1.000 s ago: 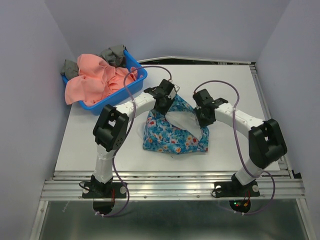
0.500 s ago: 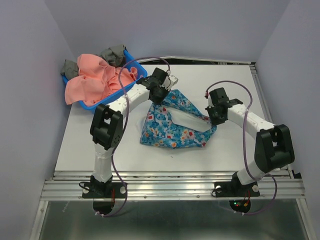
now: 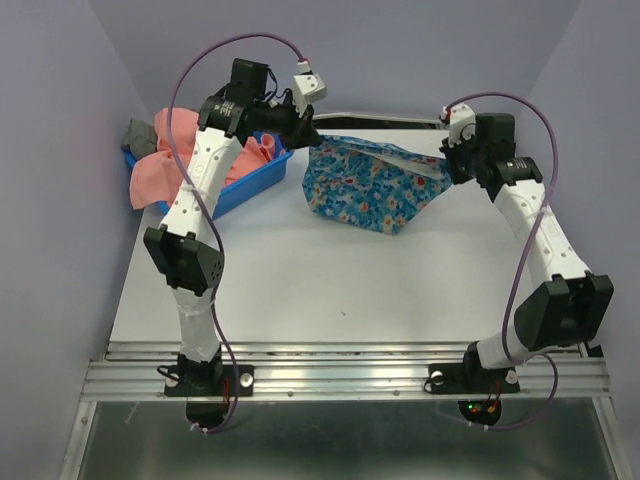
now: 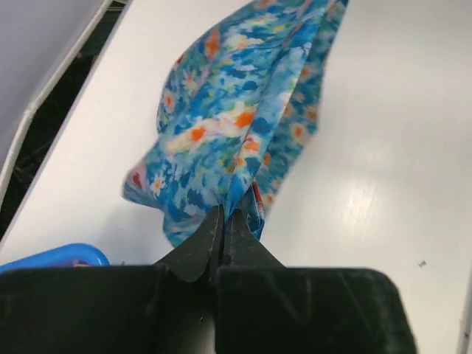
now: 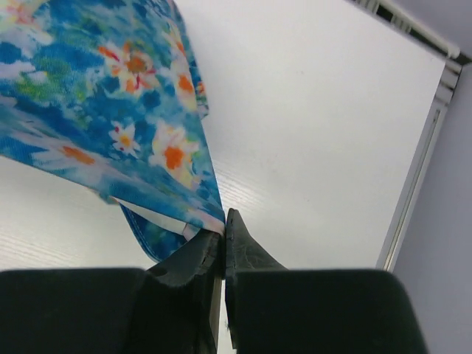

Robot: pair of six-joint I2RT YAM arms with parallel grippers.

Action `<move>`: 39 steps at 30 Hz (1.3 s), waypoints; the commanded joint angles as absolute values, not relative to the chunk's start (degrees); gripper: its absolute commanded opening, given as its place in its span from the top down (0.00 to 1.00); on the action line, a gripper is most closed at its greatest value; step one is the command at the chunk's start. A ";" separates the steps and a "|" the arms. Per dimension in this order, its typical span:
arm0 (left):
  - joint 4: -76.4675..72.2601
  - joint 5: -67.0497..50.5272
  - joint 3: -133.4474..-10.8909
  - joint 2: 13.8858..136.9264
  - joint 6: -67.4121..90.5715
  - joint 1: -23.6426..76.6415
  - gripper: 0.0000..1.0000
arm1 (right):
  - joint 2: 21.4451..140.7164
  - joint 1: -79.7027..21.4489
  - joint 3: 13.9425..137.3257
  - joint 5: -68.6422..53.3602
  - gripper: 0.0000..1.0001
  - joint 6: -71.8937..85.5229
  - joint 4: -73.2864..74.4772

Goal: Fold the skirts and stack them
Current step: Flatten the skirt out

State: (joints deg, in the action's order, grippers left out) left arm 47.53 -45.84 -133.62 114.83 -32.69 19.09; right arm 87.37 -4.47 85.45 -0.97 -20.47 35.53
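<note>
The blue flowered skirt (image 3: 372,183) hangs stretched between both grippers above the far part of the table, sagging in the middle. My left gripper (image 3: 305,140) is shut on its left top edge; in the left wrist view the cloth (image 4: 236,125) runs out from the pinched jaws (image 4: 225,215). At the skirt's right top edge my right gripper (image 3: 447,160) is shut on a corner, and the fabric (image 5: 110,110) spreads away from that gripper (image 5: 223,221) in the right wrist view. The salmon-pink skirt (image 3: 165,170) lies heaped in the blue basket (image 3: 250,185).
The blue basket stands at the table's far left corner, with grey cloth (image 3: 137,133) at its back. The white table (image 3: 330,290) ends in a metal rail (image 3: 340,352) at the near side. Purple walls close the sides and back.
Both arms have risen and swung toward the far side, lifting the blue skirt off the table's middle and pulling it out wide. Both grippers closed on it during this time.
</note>
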 commanded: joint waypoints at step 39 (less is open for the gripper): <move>47.11 -11.78 -76.56 100.46 -46.41 16.00 0.60 | 80.16 2.72 56.33 10.28 0.99 -32.09 49.57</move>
State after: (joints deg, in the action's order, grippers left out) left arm 42.04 -31.18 -78.72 104.86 -44.49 19.81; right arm 82.24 -1.50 55.35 -10.20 -29.91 45.78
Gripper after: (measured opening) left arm 0.438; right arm 0.041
